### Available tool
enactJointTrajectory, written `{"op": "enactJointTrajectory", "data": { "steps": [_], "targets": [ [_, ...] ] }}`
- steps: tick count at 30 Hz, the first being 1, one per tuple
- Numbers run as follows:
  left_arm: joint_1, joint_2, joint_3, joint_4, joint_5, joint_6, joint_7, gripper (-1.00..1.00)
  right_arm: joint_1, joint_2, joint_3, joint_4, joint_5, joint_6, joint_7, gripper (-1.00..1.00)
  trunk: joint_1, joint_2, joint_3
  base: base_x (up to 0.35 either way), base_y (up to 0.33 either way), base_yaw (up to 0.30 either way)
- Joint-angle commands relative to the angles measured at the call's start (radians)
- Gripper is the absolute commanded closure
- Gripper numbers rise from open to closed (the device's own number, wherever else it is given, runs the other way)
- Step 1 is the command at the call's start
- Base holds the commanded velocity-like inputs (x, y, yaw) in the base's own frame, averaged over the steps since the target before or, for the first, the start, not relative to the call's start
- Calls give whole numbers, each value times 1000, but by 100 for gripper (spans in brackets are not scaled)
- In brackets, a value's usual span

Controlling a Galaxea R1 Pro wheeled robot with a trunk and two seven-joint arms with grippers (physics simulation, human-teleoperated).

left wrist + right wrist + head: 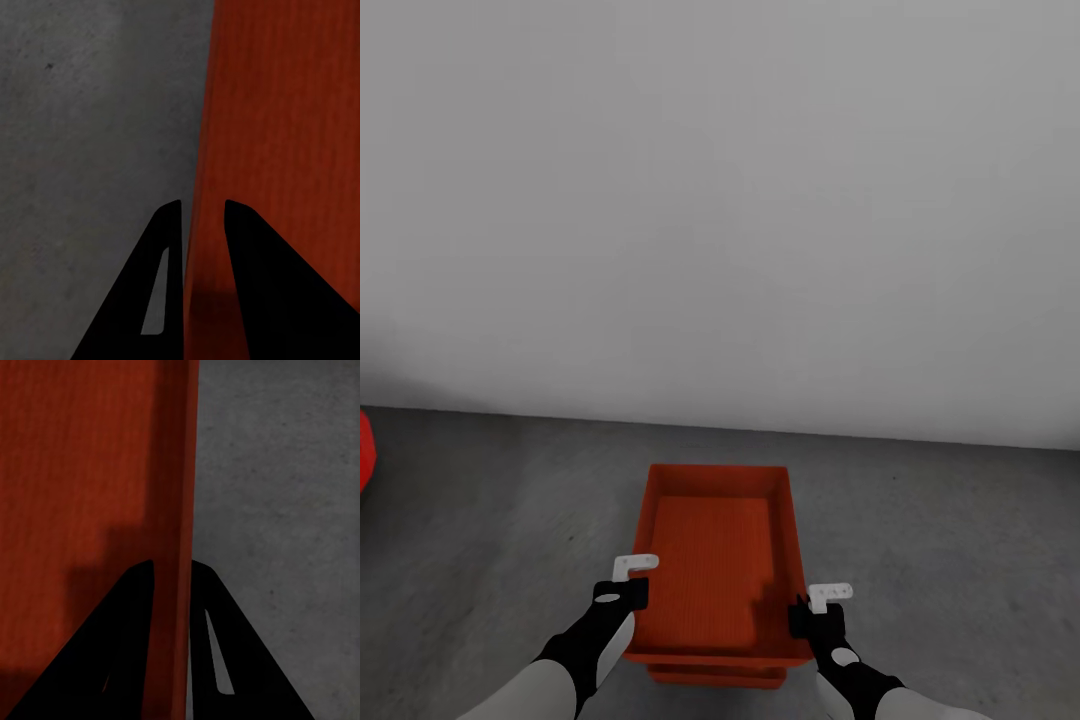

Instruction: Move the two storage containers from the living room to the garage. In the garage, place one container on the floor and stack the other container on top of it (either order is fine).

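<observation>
Two orange-red storage containers sit one above the other in the garage, seen from the robot's head camera. The upper container [715, 560] is an open-topped rectangular tray with low thin walls and a ribbed bottom; the lower container [715, 676] shows as a strip of orange rim peeking out beneath its near edge. Whether the lower one rests on the floor [490, 520] cannot be told from this angle. The floor is dark grey, mottled concrete, meeting a plain white wall [720, 200] just beyond the stack.

Two arms reach in, one on each long side of the upper container. The left gripper [632, 580] straddles the left wall of that tray: in the left wrist view, the left gripper [202, 217] has one black finger inside the tray and one outside over the concrete, pressed close against the thin orange wall. The right gripper [815, 605] does the same on the right wall; in the right wrist view, the right gripper [174, 574] pinches the wall between its two dark fingers, tray bottom on one side, grey floor on the other. Both grippers are clamped on the upper container.

At the far left edge of the head view, a single rounded red shape [365, 450] sits low by the wall; what it is cannot be told.
</observation>
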Motion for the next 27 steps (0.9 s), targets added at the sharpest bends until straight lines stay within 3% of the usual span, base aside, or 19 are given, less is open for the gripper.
{"op": "enactJointTrajectory", "data": {
  "steps": [1,27],
  "targets": [
    [0,0,-4,-1,10,7,12,100,-1,1,-19,1,-21,-8,-10,100,4,-8,-4,0,0,0],
    [0,-1,-4,-1,12,7,12,100,-1,1,-18,1,-21,-9,-10,100,104,-190,-86,0,0,0]
  ]
}}
